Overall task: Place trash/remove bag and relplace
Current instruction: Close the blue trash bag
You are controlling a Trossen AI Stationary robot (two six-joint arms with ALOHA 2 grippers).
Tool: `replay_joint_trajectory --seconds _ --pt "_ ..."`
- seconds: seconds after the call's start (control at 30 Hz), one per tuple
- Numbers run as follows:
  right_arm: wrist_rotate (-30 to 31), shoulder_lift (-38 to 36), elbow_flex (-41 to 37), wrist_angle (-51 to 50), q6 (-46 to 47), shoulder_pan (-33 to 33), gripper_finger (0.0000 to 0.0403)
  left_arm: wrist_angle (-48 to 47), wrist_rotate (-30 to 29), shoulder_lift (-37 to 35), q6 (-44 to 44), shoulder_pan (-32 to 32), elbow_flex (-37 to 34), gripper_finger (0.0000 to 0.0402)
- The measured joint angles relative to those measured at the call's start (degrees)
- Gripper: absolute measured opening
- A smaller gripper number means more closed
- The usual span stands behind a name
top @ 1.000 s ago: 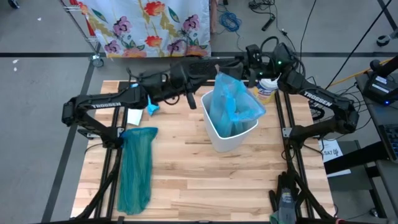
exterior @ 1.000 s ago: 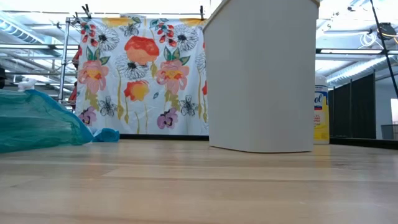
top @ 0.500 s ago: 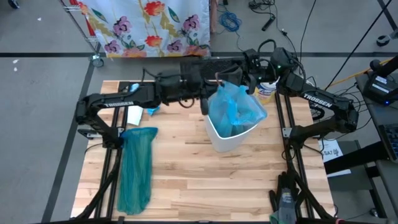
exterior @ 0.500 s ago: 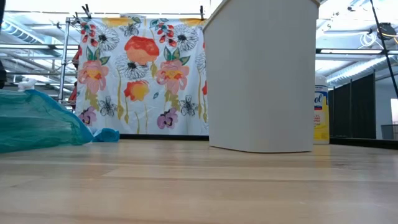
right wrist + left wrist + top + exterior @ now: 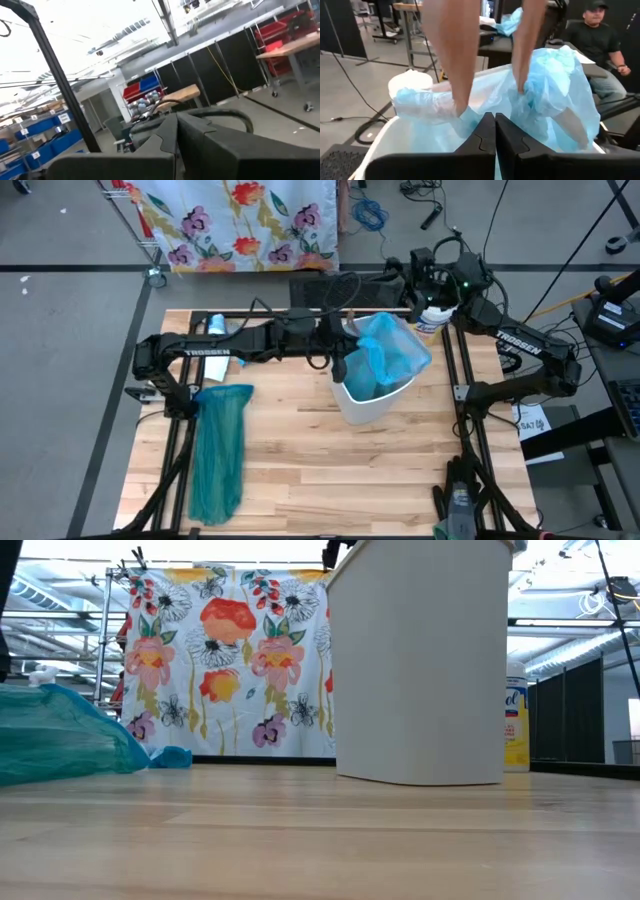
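Both left fingers (image 5: 494,131), closed, apparently touch the bag (image 5: 555,85).

high view: slanting down over the whole bench (image 5: 300,470)
low view: bench-level, in front of the white bin (image 5: 420,660)
left wrist: near the bin's rim
shared: bin (image 5: 365,402)

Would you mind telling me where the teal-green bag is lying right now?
In the high view the teal-green bag lies stretched out on the wooden table at its left side, beside the left arm's base and well apart from the white bin.
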Motion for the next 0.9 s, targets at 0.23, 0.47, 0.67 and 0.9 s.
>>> replay_joint_trajectory --seconds 0.23,0.47,0.67,0.9 --pt "-0.26 -1.91 0.0 -6.29 -0.38 -0.37 0.0 0.58 -2.13 -1.56 1.64 0.52 0.44 0.0" --pt "-0.07 -5.4 0.0 -21.78 -4.6 -0.73 0.0 1.11 -2.21 -3.41 3.03 2.28 3.47 0.0" --pt "1.84 -10.8 0.0 -34.3 -7.71 -3.66 0.0 0.81 -0.32 -3.1 3.25 2.99 5.35 0.0" --pt "7.78 -18.07 0.0 -56.57 -12.78 -7.61 0.0 0.59 -1.95 -3.1 3.65 3.22 5.42 0.0"
